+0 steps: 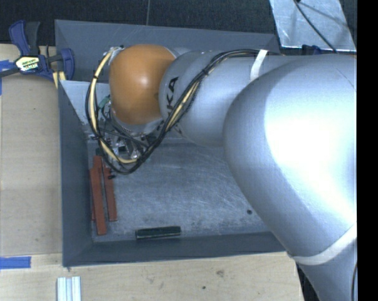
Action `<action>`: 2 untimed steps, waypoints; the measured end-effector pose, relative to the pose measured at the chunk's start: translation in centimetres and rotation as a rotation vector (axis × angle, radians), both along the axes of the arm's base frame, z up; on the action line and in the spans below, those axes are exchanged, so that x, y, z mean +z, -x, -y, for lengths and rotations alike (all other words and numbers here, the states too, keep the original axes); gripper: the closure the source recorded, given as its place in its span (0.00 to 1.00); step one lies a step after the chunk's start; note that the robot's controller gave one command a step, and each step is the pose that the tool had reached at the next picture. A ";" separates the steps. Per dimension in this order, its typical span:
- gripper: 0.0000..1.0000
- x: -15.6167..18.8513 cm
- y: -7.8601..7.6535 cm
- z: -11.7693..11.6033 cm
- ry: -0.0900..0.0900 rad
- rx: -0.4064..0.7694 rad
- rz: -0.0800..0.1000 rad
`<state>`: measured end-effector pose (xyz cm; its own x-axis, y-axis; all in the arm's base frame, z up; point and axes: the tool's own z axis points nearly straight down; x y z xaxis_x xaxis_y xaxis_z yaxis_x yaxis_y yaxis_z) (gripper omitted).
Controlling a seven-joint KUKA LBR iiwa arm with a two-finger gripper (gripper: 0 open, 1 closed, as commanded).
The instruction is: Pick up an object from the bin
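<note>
Top-down view of a grey metal bin (73,187). A big silver robot arm (270,137) comes in from view-right and covers approx. half the bin. At its wrist sits a rounded orange cover (135,83) w/ black and yellow cables (101,137) looped round it. Below the cover, the claw (121,147) is low in the bin's far view-left corner, close to the wall. It's hidden by the wrist and cables, so can't tell if it's spread or pressed together.

Just below the claw, toward the near edge, lie two long, flat reddish-brown strips (102,196), side by side along the view-left wall, top ends near the claw. A short, slim dark bar (158,232) lies flat by the near wall, well apart from the claw, below and to its view-right.
</note>
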<state>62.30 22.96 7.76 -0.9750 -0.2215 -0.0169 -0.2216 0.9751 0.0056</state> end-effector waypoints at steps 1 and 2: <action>1.00 0.0 -0.9 -1.0 0.006 0.016 -0.005; 1.00 -0.1 -0.9 -1.0 0.006 0.073 -0.003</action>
